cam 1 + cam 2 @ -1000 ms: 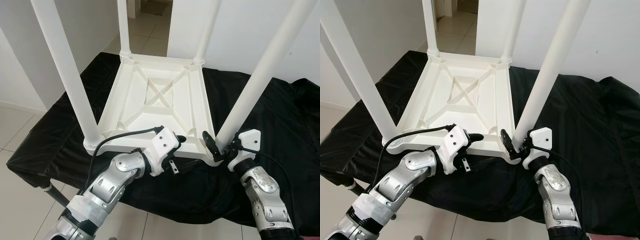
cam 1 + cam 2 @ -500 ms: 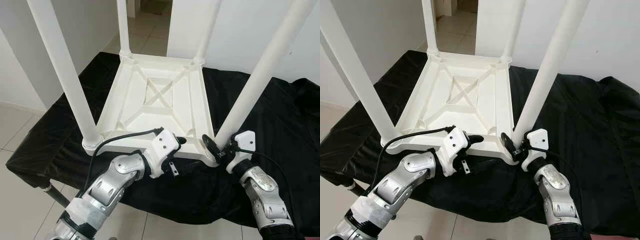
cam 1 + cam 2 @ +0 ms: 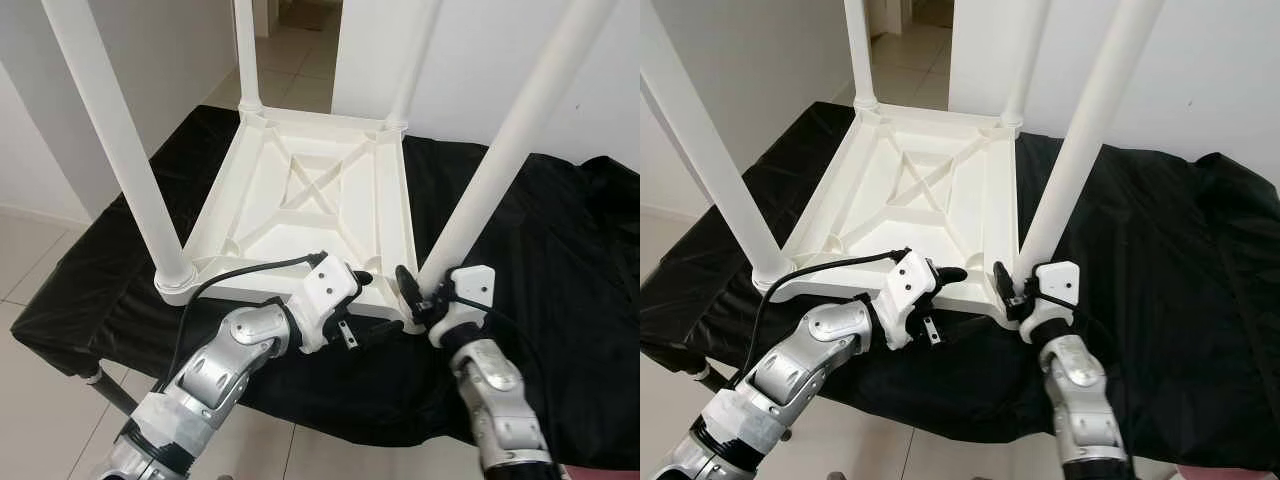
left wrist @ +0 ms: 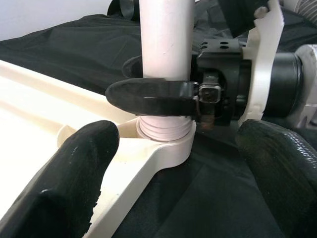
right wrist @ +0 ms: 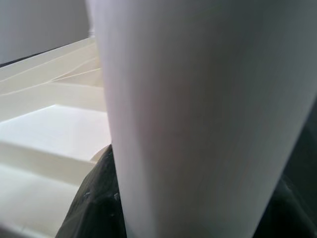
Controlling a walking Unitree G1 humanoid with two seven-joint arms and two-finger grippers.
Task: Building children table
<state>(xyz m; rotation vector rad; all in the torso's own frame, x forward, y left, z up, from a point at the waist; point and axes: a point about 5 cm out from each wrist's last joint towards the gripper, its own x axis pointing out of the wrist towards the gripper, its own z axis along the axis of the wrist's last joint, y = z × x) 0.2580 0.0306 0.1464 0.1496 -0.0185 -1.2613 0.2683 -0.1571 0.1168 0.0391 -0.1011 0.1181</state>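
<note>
While the white children's table lies upside down on a black cloth covering the tabletop, its four legs point upward, and the near right leg stands in its corner socket. Right tool is closed around the base of that leg, one black finger wrapping its front. Left tool sits just beside it at the table's near edge, fingers spread apart and holding nothing.
</note>
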